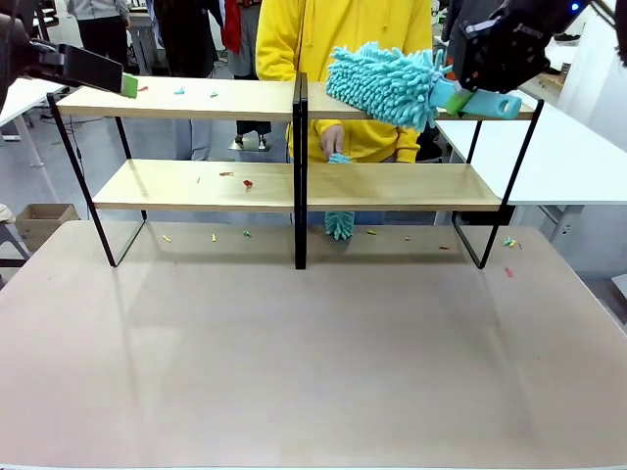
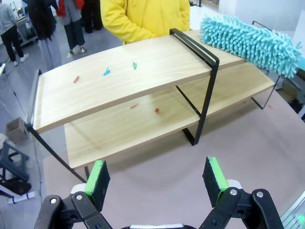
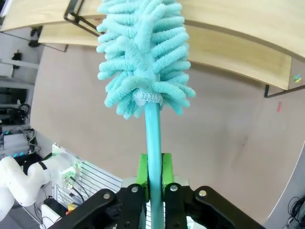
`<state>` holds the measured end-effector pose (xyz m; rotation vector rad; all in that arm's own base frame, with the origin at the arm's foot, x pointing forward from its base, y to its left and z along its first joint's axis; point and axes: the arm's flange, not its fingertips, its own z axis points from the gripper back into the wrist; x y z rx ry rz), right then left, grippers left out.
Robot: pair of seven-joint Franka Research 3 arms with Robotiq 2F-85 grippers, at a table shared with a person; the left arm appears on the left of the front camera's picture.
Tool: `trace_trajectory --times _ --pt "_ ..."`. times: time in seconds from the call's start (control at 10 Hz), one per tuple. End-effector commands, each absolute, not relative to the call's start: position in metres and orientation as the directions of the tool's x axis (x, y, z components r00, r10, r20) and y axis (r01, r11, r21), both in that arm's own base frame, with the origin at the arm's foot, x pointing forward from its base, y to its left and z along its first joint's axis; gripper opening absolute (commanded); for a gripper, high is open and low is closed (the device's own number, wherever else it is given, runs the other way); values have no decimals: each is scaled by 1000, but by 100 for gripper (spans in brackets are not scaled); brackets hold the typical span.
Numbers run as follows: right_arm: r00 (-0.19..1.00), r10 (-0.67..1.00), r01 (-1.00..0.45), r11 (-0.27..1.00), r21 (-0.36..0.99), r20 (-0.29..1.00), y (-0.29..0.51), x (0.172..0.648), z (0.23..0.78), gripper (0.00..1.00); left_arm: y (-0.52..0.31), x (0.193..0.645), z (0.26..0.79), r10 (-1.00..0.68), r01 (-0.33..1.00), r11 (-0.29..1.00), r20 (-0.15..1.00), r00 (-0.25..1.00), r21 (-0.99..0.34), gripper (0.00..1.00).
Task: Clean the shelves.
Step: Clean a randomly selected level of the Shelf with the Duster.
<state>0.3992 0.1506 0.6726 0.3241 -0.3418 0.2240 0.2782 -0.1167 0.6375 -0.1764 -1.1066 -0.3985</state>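
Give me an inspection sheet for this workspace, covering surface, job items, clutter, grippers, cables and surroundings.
surface: brown table, scraps along its far part.
job's things: shelves upright at the far side; teal duster head on the top board's right half.
clutter: small coloured scraps on both boards and the table beneath.
grippers: left gripper open, holding nothing; right gripper shut on the duster's handle.
cables: loose wires beyond the table's edge.
surroundings: person in yellow behind the shelves; cardboard box on the floor.
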Motion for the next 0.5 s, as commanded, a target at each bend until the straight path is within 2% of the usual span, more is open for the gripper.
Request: trace_trajectory --times 0.0,0.4 --pt "925 77 -184 948 260 371 137 402 675 13 -116 278 638 -224 396 916 896 384 59 100" --pt "918 -189 107 965 239 348 60 405 684 13 -116 278 638 -224 396 916 896 384 59 100"
